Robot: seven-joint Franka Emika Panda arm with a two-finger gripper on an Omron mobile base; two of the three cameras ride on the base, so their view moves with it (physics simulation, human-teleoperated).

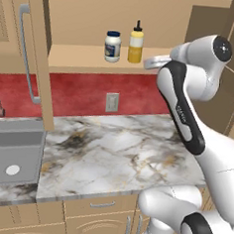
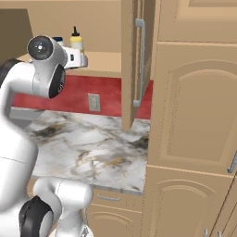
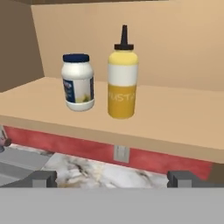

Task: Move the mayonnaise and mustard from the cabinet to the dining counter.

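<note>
The arm reaches up and forward, fingers point(image 3: 43, 178) spread wide apart.

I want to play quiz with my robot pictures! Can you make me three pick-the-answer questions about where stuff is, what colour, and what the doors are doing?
1. Where does the mayonnaise stand?
A. in the sink
B. on the cabinet shelf
C. on the marble counter

2. What colour is the mayonnaise lid?
A. dark blue
B. red
C. green

3. How are the gripper fingers?
A. shut on the mustard
B. shut on the jar
C. open, holding nothing

Answers: 1 B, it sits on the shelf beside the mustard. 2 A, the hand view shows a blue lid. 3 C, both tips stand wide apart below the shelf.
</note>
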